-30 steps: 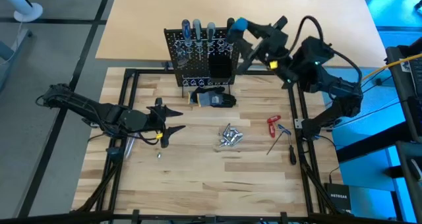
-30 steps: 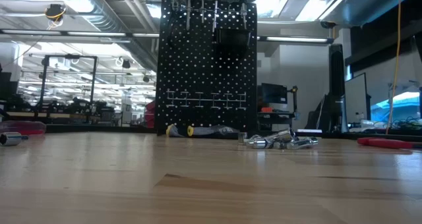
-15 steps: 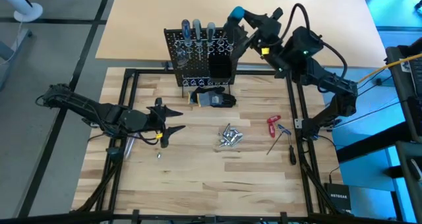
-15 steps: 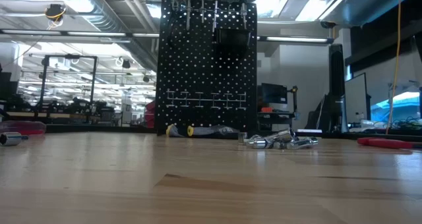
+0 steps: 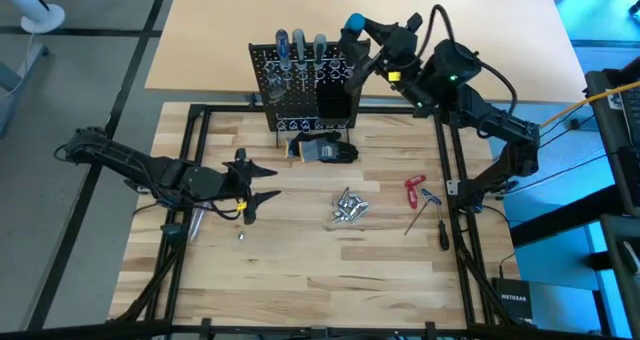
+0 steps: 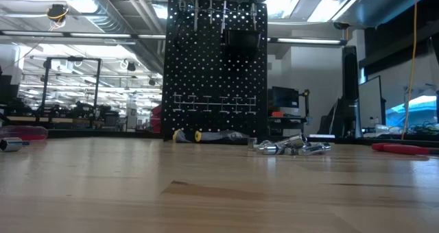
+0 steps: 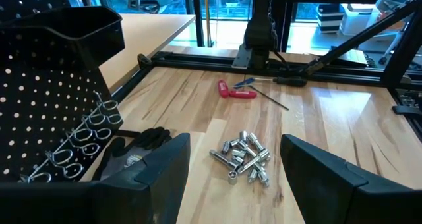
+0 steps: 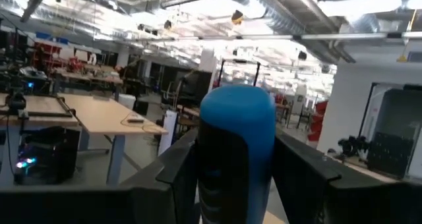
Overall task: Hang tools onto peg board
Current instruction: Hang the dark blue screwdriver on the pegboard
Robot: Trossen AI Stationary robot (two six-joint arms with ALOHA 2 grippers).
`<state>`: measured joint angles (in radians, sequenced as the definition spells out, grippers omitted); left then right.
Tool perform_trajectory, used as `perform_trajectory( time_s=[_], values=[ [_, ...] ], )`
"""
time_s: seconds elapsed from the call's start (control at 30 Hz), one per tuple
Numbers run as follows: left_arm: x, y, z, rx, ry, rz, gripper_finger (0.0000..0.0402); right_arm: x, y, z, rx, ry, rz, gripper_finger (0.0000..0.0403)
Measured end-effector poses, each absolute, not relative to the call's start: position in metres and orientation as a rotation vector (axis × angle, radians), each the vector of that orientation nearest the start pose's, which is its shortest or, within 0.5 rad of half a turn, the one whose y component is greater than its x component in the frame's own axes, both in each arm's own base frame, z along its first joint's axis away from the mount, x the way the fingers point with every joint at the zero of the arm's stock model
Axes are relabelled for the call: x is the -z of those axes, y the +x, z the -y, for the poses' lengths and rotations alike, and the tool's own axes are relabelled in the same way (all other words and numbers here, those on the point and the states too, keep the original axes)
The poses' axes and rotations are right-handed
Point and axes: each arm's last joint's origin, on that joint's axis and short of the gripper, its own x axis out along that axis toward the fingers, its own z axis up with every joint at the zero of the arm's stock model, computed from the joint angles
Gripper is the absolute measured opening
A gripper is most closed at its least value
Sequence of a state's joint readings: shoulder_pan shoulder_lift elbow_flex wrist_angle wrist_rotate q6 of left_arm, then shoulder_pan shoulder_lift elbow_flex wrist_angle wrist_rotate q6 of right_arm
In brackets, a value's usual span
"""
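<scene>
The peg board (image 5: 300, 85) stands upright at the table's far side, with three screwdriver handles (image 5: 300, 46) sticking up from its top row and a black bin (image 5: 334, 102) on its face. My right gripper (image 5: 364, 40) hovers by the board's top right corner, shut on a blue-capped screwdriver (image 5: 352, 24). My left gripper (image 5: 262, 181) waits open above the table's left part. Small silver pieces (image 5: 347, 208) lie in a heap mid-table. A red-handled screwdriver (image 5: 414, 189) and two slimmer ones (image 5: 441, 226) lie to the right. My right gripper pinches the screwdriver's handle (image 8: 232, 184) between its two fingers (image 8: 173, 174), just below the blue cap (image 8: 237, 118). The screwdriver stands roughly upright, cap up, lifted clear of the table. The handle and the gripper hide its shaft.
A dark glove-like bundle (image 5: 325, 150) lies at the peg board's foot. A black frame rail (image 5: 455, 180) runs along the table's right side, another (image 5: 190, 150) along the left. Rows of pale ring holders (image 7: 86, 128) stick out from the board's lower face.
My right gripper has carried the blue-capped screwdriver toward the table's left and a little toward the far edge, closer to the peg board's top right corner. The screwdriver stays upright in the hold.
</scene>
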<state>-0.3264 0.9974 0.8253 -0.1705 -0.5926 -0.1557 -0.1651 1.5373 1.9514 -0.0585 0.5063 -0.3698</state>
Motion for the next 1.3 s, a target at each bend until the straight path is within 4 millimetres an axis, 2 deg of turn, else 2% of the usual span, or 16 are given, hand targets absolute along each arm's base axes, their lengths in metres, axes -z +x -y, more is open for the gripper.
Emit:
perform_trajectory(
  time_s=[0.37, 0.6, 1.07, 1.3],
  values=[
    [-0.311, 0.209, 0.053, -0.289, 0.000, -0.293, 0.0226, -0.543, 0.303, 0.072, 0.740, -0.285, 0.174, 0.0166],
    [-0.311, 0.209, 0.053, -0.290, -0.003, -0.293, 0.0226, -0.530, 0.312, 0.085, 0.744, -0.259, 0.106, 0.0166],
    [-0.311, 0.209, 0.053, -0.290, -0.003, -0.293, 0.0226, -0.522, 0.316, 0.088, 0.749, -0.231, 0.047, 0.0166],
    [-0.311, 0.209, 0.053, -0.290, -0.003, -0.292, 0.0226, -0.514, 0.326, 0.091, 0.764, -0.228, 0.022, 0.0166]
  ],
)
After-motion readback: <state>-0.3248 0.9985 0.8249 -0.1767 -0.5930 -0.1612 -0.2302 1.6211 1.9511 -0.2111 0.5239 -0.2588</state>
